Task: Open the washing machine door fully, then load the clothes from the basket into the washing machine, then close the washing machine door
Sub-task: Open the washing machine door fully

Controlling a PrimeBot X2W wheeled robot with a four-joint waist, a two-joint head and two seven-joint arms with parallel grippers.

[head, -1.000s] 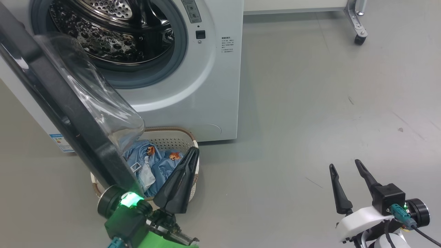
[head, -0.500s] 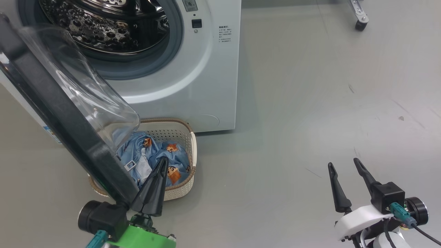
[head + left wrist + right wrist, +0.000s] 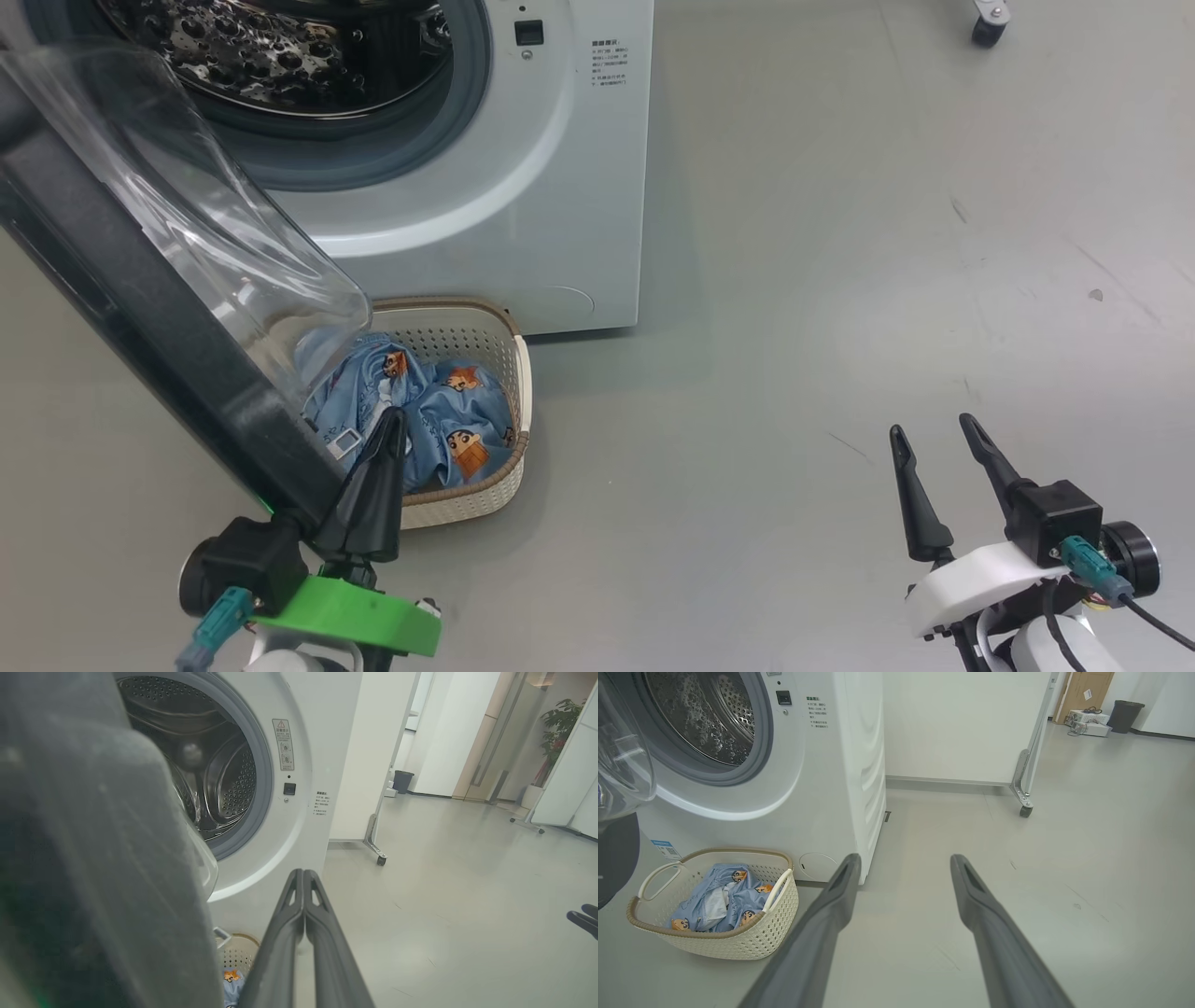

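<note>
The washing machine point(image 3: 560, 187) stands at the upper left with its steel drum point(image 3: 252, 56) exposed. The washing machine door point(image 3: 140, 308) hangs swung out to the left, its black rim running diagonally and its glass bowl bulging toward the basket point(image 3: 499, 327). Light blue clothes point(image 3: 448, 411) lie in the basket. My left gripper point(image 3: 392, 420) is shut and empty, beside the door's lower rim, with its fingertips over the clothes. Low on the right, my right gripper point(image 3: 934, 429) stands open above bare floor. In the right wrist view the basket point(image 3: 738, 945) sits left of the right gripper point(image 3: 906, 858).
Grey floor stretches right of the washing machine point(image 3: 822, 788). A wheeled white partition has a caster point(image 3: 1024, 810) behind the machine's right side. A dark bin point(image 3: 1125, 714) stands far back. The door rim point(image 3: 93, 868) looms close on the left of the left gripper point(image 3: 302, 872).
The head camera has tilted, sliding the scene up the picture. My shut left gripper has moved left from the basket's right rim to its middle, and the door's lower edge has swung slightly further left.
</note>
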